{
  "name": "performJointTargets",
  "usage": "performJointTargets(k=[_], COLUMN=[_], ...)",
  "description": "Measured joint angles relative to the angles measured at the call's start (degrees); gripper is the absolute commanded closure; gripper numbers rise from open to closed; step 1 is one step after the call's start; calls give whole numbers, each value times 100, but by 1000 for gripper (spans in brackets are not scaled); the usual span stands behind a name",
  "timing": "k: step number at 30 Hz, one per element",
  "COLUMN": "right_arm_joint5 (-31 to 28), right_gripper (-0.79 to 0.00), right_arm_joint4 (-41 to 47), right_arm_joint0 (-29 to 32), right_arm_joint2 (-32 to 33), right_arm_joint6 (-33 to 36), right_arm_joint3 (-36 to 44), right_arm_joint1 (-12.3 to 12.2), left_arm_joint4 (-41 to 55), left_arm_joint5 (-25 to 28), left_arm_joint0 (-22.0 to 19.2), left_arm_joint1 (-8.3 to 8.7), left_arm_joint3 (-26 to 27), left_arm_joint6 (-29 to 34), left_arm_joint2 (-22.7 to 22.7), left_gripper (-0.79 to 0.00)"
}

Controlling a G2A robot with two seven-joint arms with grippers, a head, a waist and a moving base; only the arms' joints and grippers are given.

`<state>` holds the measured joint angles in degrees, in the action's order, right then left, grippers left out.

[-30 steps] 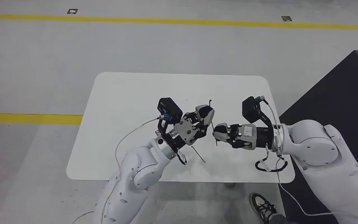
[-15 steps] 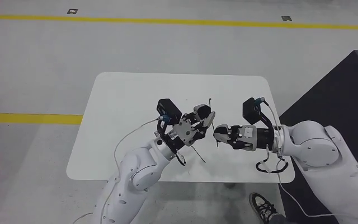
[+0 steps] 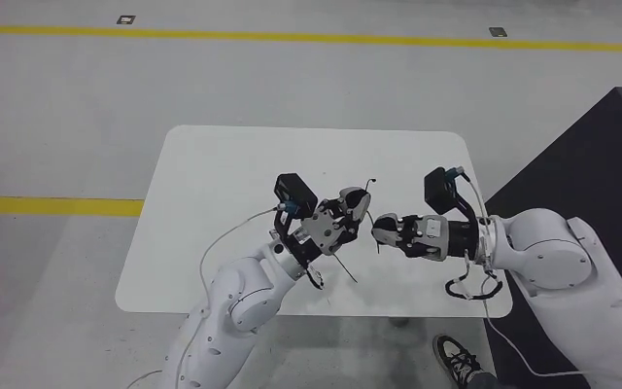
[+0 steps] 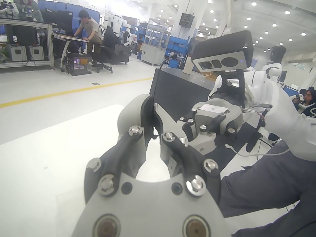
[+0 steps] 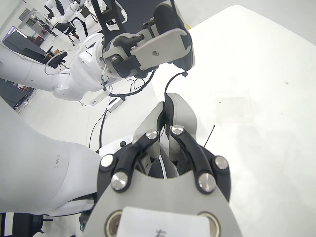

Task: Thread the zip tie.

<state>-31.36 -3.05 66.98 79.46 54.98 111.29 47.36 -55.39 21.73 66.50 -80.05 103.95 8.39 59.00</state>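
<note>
The zip tie is a thin black strap held between both grippers above the white table. My right gripper is shut on the strap. From there it arcs up to its small head, just under the fingertips of my left gripper. In the left wrist view my left gripper is shut on the strap, and a thin end sticks up past its fingers. From above, the left gripper and the right gripper nearly touch tip to tip, and the bent end shows.
A thin black strand lies on the table under the left arm, also seen beside the right fingers. A dark bench stands off the table's right edge. The table's back and left parts are bare.
The thin end beside my left gripper stood straight and now curls over toward the right. The right gripper has shifted slightly. It stays shut, and the left has just closed.
</note>
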Motion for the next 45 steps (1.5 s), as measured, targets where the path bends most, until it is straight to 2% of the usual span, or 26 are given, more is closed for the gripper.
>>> performJointTargets(k=[17,24,31,35,39,42,45], right_arm_joint5=[-70,-199,-295,-337,-363,-376,-414], right_gripper=[0,0,0,0,0,0,0], right_arm_joint4=[-252,-818,-1755,-1823,-1735,-1563,-1329], right_arm_joint0=[40,80,173,230,244,255,252], right_arm_joint2=[131,101,111,67,56,48,73], right_arm_joint6=[-323,-491,-869,-970,-959,-932,-845], right_arm_joint3=[63,181,360,381,363,307,246], right_arm_joint1=[-16,-15,-10,-5,-10,-13,-25], left_arm_joint4=[46,44,56,69,80,80,62], left_arm_joint5=[-40,-148,-276,-298,-286,-268,-256], left_arm_joint0=[21,29,13,9,2,10,27], left_arm_joint1=[-1,-5,-13,-13,-14,-8,2], left_arm_joint3=[-100,-88,-77,-70,-62,-39,7], left_arm_joint6=[-89,-56,-30,-17,-24,-50,-71], left_arm_joint2=[-50,-75,-82,-77,-78,-48,15], left_gripper=[0,-31,-3,0,-89,-219,-249])
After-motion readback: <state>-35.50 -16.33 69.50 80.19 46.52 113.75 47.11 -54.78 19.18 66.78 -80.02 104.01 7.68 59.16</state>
